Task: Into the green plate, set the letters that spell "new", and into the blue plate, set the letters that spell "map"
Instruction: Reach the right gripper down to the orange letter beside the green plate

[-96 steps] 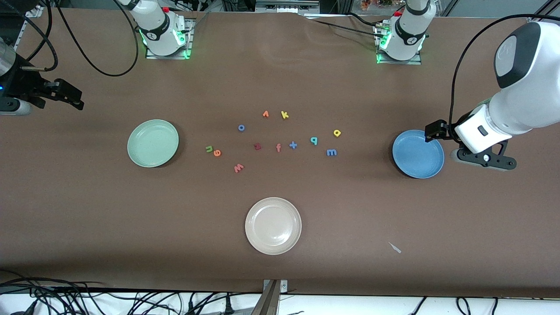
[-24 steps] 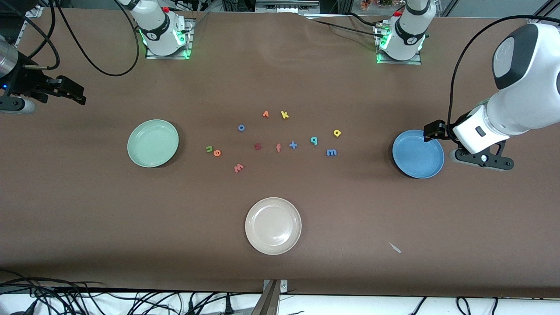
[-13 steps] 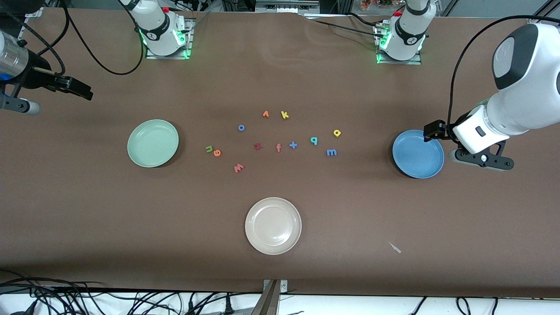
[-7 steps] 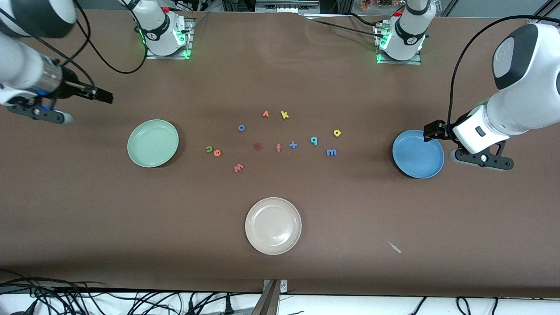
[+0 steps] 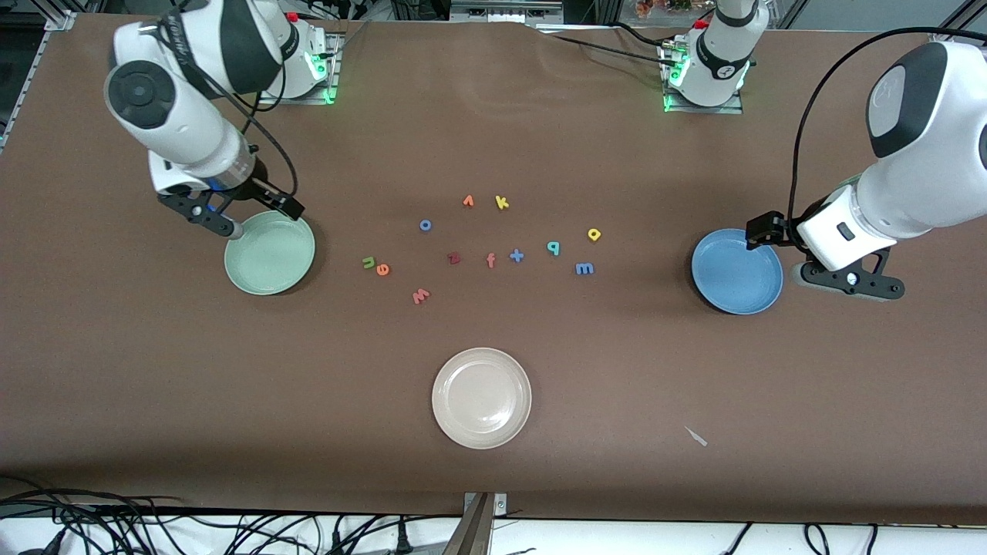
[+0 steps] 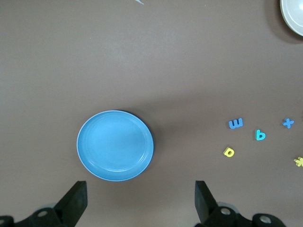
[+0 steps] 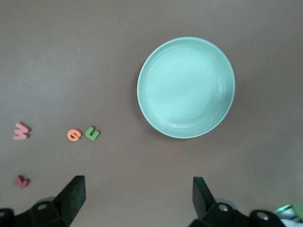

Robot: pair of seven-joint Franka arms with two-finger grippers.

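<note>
Your right claw [image 5: 266, 205] hangs wide and empty over the green plate's [image 5: 270, 253] rim; your left claw [image 5: 763, 231] waits wide and empty over the blue plate's [image 5: 736, 271] rim. All letters lie on the bench [image 5: 493, 462] between those plates.

Three round plates and six small foam letters, all lying flat on the brown tabletop.
Pale mint-green plate [image 5: 270, 253], empty, toward the right arm's end; medium-blue plate [image 5: 736, 271], empty, toward the left arm's end. Green n [image 5: 368, 262] close beside orange e [image 5: 382, 269]; salmon-red w [image 5: 420, 295] nearer the front camera. Blue m [image 5: 584, 268], teal p [image 5: 553, 247], yellow a [image 5: 594, 233] clustered toward the blue plate.
</note>
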